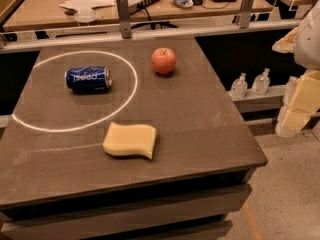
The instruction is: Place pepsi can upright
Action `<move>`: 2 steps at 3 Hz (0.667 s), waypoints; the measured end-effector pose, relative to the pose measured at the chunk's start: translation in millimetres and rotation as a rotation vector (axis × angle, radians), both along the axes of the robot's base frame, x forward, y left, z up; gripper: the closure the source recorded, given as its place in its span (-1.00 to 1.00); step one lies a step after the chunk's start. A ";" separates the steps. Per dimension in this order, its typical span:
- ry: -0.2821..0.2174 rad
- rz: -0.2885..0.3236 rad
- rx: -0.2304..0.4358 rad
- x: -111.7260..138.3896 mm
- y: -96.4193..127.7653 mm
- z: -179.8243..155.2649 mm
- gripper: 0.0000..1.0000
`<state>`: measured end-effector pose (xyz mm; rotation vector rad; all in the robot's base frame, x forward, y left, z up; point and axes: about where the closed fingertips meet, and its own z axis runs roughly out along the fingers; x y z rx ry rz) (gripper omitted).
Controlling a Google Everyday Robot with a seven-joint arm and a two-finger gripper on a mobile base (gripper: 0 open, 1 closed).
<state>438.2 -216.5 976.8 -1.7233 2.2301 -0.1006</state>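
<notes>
The pepsi can point(88, 78), dark blue with white lettering, lies on its side on the dark table point(200, 129), at the back left, inside a bright ring of light. Its long axis runs left to right. My gripper point(299, 106) is at the far right edge of the view, off the table's right side and well away from the can. It holds nothing that I can see.
A red apple point(163, 60) sits at the table's back middle, right of the can. A yellow sponge point(130, 140) lies near the front middle. Two small clear bottles point(249, 84) stand on a low shelf to the right. A cluttered desk point(150, 4) runs behind a rail.
</notes>
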 end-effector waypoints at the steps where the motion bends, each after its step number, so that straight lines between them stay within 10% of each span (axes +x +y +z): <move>1: -0.005 0.002 -0.002 3.4 3.9 1.0 -1.00; 2: -0.038 0.016 -0.017 26.2 30.5 7.1 -1.00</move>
